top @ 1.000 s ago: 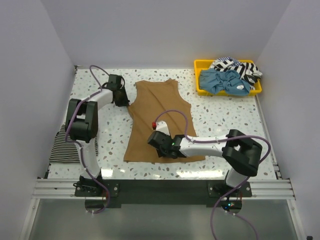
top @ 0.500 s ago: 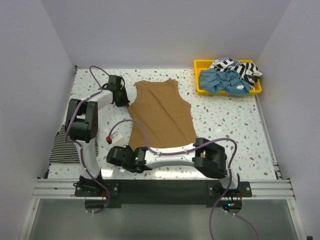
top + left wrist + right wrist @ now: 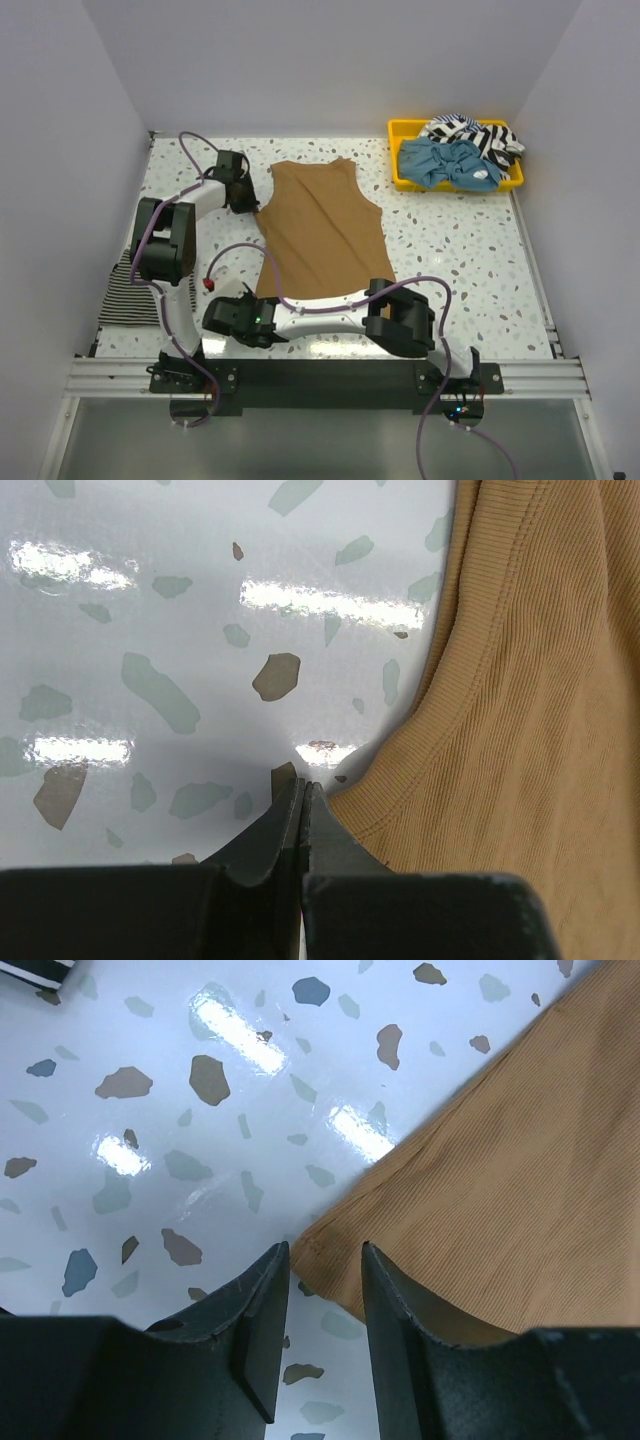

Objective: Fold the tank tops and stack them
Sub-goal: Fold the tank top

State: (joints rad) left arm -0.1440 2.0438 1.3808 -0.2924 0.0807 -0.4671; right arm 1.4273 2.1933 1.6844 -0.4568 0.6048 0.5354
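The tan tank top (image 3: 322, 228) lies flat on the desk (image 3: 455, 255), neck end away from the arms. The left claw (image 3: 302, 788) is clenched, its 2 fingers pressed together with the tips on the desk right at the curved edge of the top's left armhole. Whether any cloth is pinched between them cannot be told. The right claw (image 3: 320, 1260) is released, its jaws apart over the near left corner of the same top, and that corner lies in the gap between them. A folded striped tank top (image 3: 140, 292) rests at the desk's left edge. 2 more tops, blue (image 3: 447, 165) and striped (image 3: 472, 131), sit crumpled in the yellow tray (image 3: 399, 128).
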